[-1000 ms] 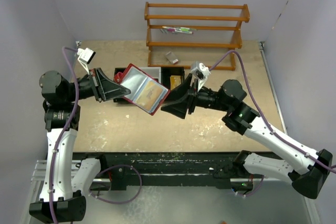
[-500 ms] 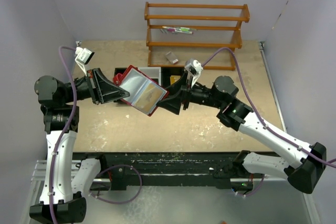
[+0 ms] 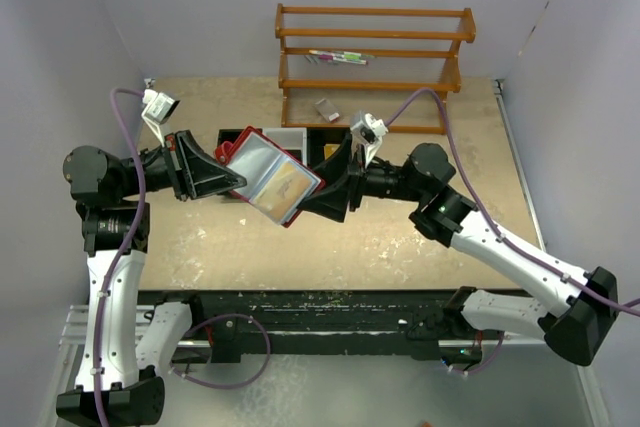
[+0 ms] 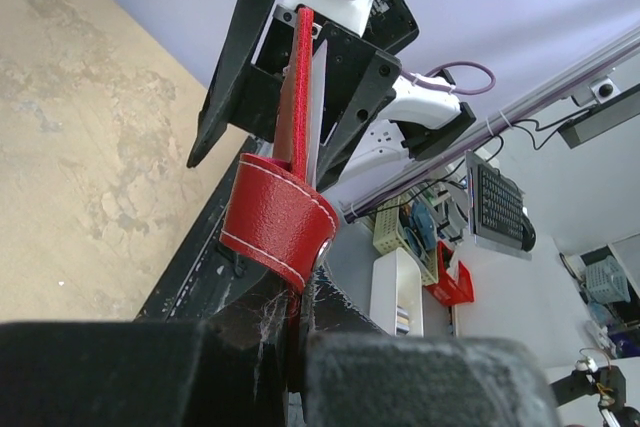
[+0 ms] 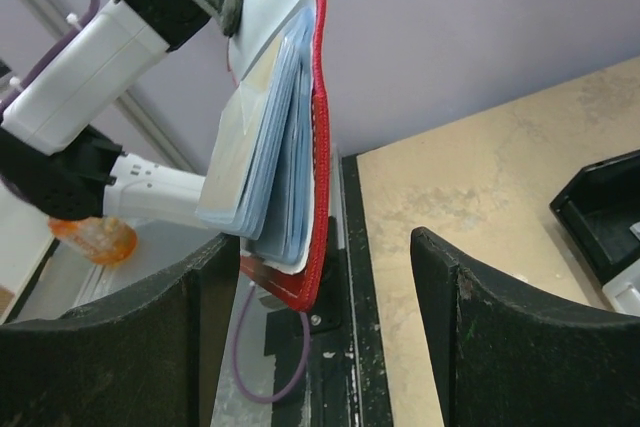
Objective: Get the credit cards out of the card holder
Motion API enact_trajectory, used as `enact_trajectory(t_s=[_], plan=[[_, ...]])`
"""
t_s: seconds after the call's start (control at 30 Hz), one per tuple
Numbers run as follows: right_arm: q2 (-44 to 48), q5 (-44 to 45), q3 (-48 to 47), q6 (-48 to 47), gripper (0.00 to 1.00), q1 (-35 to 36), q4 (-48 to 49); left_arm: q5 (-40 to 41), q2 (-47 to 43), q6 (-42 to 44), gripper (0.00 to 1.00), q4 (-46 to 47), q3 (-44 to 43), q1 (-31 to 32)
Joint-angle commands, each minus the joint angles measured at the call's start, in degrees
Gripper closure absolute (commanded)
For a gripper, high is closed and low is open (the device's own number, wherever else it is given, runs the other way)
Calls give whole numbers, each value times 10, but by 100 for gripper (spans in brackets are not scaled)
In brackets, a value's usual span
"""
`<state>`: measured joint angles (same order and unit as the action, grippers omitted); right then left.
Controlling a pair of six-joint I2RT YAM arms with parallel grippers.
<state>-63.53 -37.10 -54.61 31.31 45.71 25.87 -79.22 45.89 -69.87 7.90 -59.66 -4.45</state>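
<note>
The card holder [image 3: 268, 179], a red wallet, hangs open in the air above the table. Its clear sleeves face up, and a tan card [image 3: 287, 183] shows in one of them. My left gripper [image 3: 233, 169] is shut on the wallet's left edge. In the left wrist view the wallet [image 4: 300, 97] stands edge-on, with its snap tab [image 4: 278, 222] curled just above my jaws. My right gripper [image 3: 318, 195] is open. Its two fingers straddle the wallet's right end [image 5: 318, 147] without touching it. The sleeves and cards [image 5: 262, 147] fan out to the left of the red cover.
A black-and-white compartment tray [image 3: 290, 137] lies on the table behind the wallet, with a gold-yellow block [image 3: 331, 152] in it. A wooden rack [image 3: 372, 57] stands at the back with small items on a shelf. A small object [image 3: 327, 107] lies in front of it.
My right gripper has moved left toward the wallet, and its open fingers now sit around the wallet's right end. My left gripper and the wallet stayed almost in place.
</note>
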Motion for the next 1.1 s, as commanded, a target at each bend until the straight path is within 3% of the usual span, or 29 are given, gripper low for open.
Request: enact_trajectory(t_s=[0.0,0.27,0.77,0.97,1.07], plan=[[-3,-64,-12,5,29,-2,51,-1,-2,3,100,11,-25,-1],[9,-92,13,27,35,-2,109,1,-3,5,100,9,-26,-1],[8,-39,-8,34,65,-2,84,2,-4,5,100,4,-33,-1],[0,-22,-14,52,66,-2,77,0,-6,9,100,1,-34,-1],[-2,-6,-15,60,61,-2,71,-1,-7,14,100,-2,-36,-1]])
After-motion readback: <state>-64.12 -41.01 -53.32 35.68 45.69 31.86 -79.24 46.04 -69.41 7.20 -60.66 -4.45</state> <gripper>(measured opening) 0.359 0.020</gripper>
